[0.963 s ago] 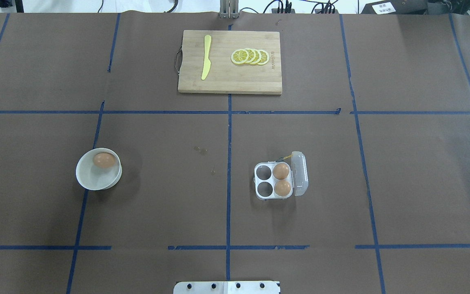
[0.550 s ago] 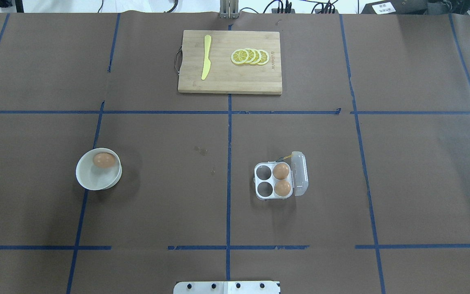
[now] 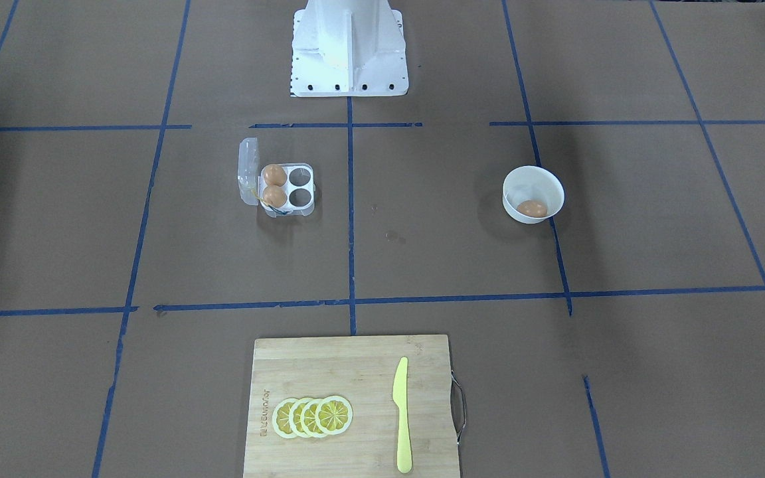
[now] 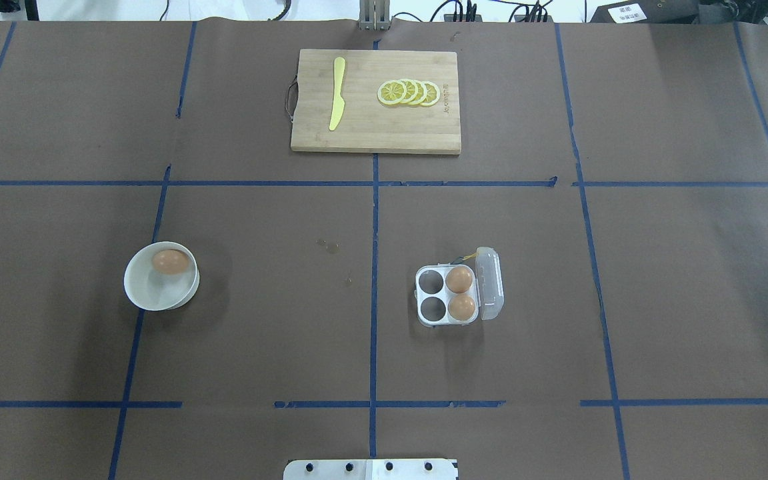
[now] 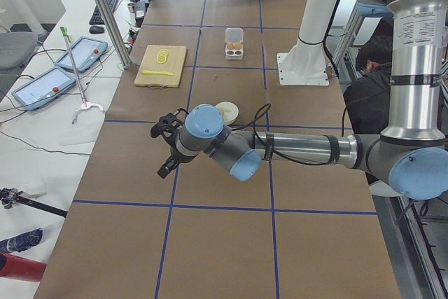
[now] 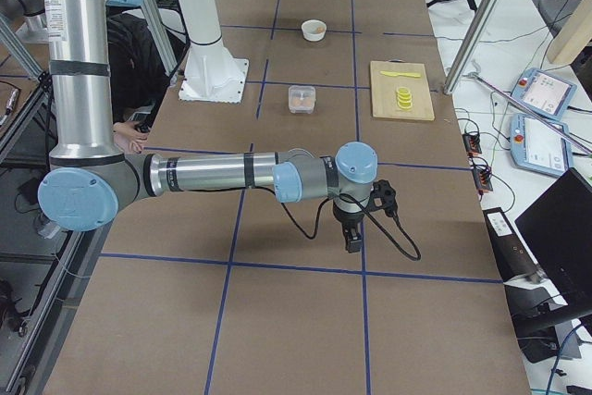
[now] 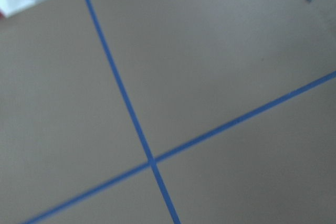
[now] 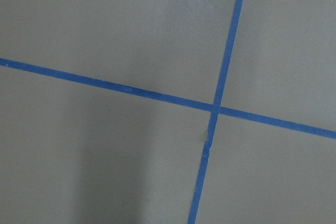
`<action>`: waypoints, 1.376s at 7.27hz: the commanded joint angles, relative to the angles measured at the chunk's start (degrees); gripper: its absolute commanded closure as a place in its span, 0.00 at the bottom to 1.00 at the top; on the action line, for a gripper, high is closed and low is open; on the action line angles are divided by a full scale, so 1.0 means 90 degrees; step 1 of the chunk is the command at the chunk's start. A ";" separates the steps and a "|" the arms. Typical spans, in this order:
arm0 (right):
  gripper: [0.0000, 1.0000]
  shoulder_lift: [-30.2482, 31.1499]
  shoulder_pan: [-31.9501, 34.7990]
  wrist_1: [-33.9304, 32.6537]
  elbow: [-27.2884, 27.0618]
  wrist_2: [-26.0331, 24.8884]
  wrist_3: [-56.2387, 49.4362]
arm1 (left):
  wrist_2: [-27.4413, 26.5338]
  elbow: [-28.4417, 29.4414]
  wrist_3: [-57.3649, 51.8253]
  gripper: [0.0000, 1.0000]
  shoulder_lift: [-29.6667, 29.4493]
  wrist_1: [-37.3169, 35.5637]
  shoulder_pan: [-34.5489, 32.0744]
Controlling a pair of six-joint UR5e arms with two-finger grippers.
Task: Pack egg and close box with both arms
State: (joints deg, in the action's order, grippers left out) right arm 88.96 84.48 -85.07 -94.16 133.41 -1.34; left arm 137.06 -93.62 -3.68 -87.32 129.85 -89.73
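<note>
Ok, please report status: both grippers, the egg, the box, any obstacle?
Left gripper and right gripper away from objects, state unclear. Small brown egg in round white bowl. Clear plastic four-cell box: lid open, two cells free. Nothing between them.

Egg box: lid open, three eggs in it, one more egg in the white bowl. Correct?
Not quite. The box holds two eggs, not three; its other two cells are empty, as the overhead view shows. The rest stands: the lid is open and one more egg sits in the white bowl.
</note>
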 commanded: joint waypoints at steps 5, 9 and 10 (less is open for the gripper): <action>0.00 -0.0002 0.0008 -0.0001 0.0042 0.0441 -0.0007 | 0.0213 -0.0240 0.1782 0.00 -0.0366 0.1324 0.1325; 0.00 0.0056 0.0018 -0.0001 0.0013 0.0470 -0.0026 | -0.1893 -0.1148 0.2323 0.03 -0.0356 0.1411 0.3824; 0.00 0.0057 0.0008 -0.0001 0.0023 0.0470 -0.0026 | -0.2460 -0.1160 0.2313 0.00 -0.0395 0.1412 0.4466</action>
State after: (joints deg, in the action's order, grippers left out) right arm 89.41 84.59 -85.08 -94.01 137.57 -1.57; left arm 121.07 -103.01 17.15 -90.63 142.30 -56.23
